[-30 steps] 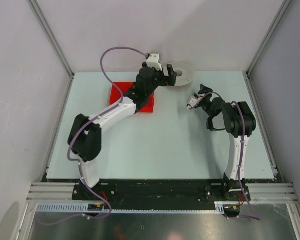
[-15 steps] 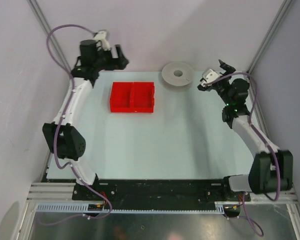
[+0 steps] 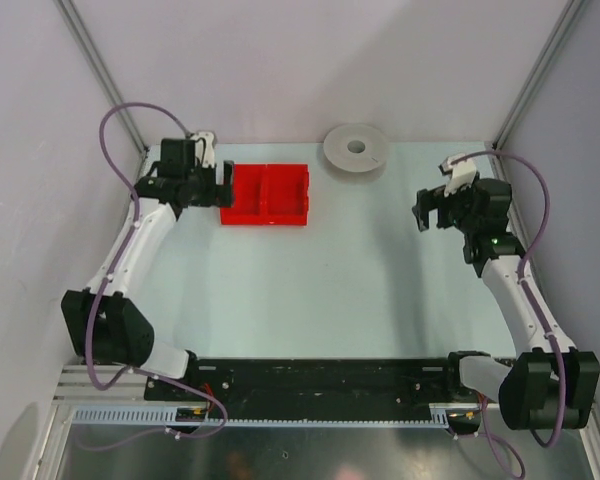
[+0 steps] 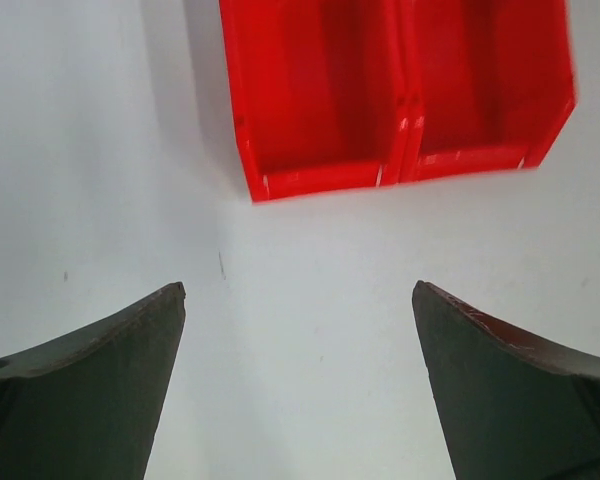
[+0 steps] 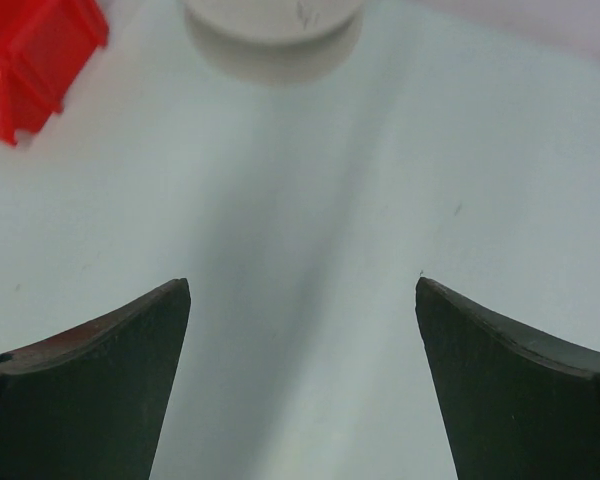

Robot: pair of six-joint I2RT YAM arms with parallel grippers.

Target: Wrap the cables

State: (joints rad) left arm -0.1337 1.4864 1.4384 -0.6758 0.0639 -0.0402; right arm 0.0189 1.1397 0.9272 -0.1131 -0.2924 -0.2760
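No thin yellow wire shows in any view. My left gripper (image 3: 223, 184) is open and empty, hovering just left of the red two-compartment bin (image 3: 266, 194). The left wrist view shows its jaws wide apart (image 4: 298, 300) over bare table, with the empty bin (image 4: 395, 90) ahead. My right gripper (image 3: 427, 212) is open and empty at the right side of the table. The right wrist view shows its jaws wide apart (image 5: 302, 290), with the grey spool (image 5: 272, 15) at the top edge and a bin corner (image 5: 35, 60) at the left.
A grey round spool (image 3: 356, 149) with a centre hole stands at the back of the table. Purple arm cables (image 3: 130, 115) loop above both arms. White walls and metal frame posts enclose the table on three sides.
Both arms swung widely. The left gripper came down from beside the spool to the bin's left side. The right gripper moved from beside the spool forward and up.
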